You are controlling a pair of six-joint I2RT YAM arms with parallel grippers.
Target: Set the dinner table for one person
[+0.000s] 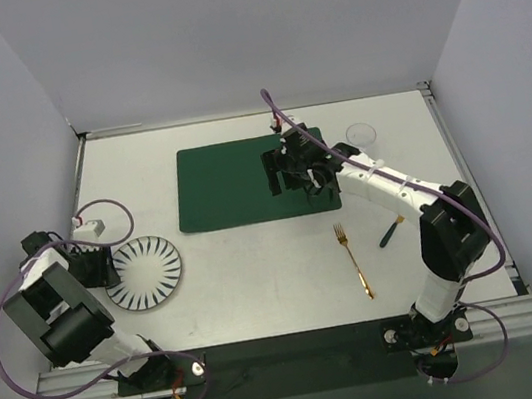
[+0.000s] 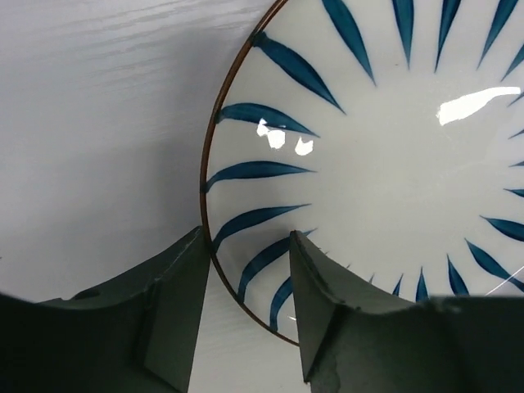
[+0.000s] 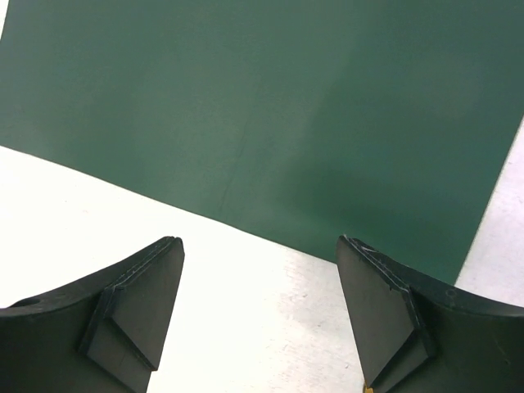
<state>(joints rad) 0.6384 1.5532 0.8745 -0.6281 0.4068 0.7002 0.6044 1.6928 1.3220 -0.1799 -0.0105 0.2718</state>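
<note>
Bearing one plate (image 1: 144, 272), one fork (image 1: 354, 260): table (image 1: 259, 282)

left end effector (image 2: 246, 239) parted, right end effector (image 3: 258, 242) spread wide

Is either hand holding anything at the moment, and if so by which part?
Nothing is gripped: the left hand, open, straddles the plate rim; the right hand hangs open, empty.

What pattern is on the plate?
Plate: white, dark blue radiating strokes, thin brown rim; clearest in the left wrist view.
</note>
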